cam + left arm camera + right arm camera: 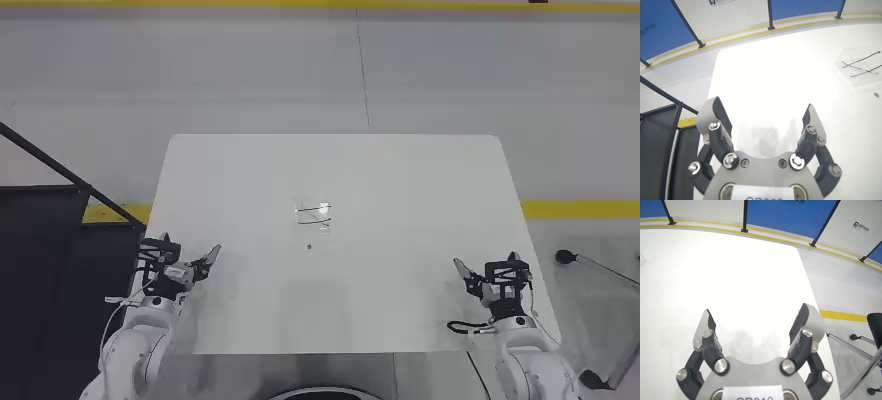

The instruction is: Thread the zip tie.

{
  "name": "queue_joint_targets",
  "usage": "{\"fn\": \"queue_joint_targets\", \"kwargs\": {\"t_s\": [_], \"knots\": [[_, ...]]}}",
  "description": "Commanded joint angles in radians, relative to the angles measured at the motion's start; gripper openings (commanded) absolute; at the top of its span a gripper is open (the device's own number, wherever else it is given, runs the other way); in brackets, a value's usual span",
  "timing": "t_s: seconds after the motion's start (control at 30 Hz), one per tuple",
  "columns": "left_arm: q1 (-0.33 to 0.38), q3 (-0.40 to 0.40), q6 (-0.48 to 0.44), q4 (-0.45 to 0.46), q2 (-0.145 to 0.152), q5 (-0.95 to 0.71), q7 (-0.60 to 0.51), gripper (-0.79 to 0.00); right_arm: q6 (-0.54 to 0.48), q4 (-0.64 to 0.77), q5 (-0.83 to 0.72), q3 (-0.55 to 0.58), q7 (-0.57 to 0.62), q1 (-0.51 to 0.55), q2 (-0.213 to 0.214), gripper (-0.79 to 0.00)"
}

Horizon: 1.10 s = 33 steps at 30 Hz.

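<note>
While the left claw (762, 103) and right claw (756, 308) both stand open and empty, take only one zip tie (868, 56), gripping away from where they cross.

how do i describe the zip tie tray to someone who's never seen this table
Start at the white table and look to its middle. A see-through tray sits there. It alone holds thin black zip ties; the brown speck beside it is tiny and opaque.
</note>
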<state>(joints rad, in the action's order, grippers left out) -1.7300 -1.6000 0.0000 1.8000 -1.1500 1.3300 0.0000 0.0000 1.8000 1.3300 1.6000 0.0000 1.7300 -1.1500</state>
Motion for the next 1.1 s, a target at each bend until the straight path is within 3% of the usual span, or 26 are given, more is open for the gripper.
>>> {"fn": "queue_joint_targets", "kwargs": {"t_s": [0.0, 0.5, 0.63, 0.8, 1.07], "knots": [[0.000, 0.000, 0.000, 0.000, 0.000, 0.000, 0.000, -0.001, 0.000, 0.000, 0.000, 0.000, 0.000, 0.000, 0.000, 0.000], [0.000, 0.000, 0.000, 0.000, 0.000, 0.000, 0.000, 0.000, -0.003, 0.001, -0.006, 0.000, -0.001, -0.001, 0.000, 0.000], [0.009, -0.008, -0.013, -0.003, -0.004, -0.054, 0.035, 0.000, -0.077, 0.012, -0.110, 0.019, 0.016, -0.031, -0.001, 0.000], [0.039, 0.000, -0.039, -0.007, -0.008, -0.095, 0.087, 0.000, -0.192, 0.029, -0.316, 0.044, 0.164, -0.085, 0.000, 0.000], [0.095, 0.012, -0.119, -0.034, -0.017, -0.230, 0.161, 0.000, -0.318, -0.009, -0.713, 0.015, 0.573, -0.270, 0.008, 0.000]]}}
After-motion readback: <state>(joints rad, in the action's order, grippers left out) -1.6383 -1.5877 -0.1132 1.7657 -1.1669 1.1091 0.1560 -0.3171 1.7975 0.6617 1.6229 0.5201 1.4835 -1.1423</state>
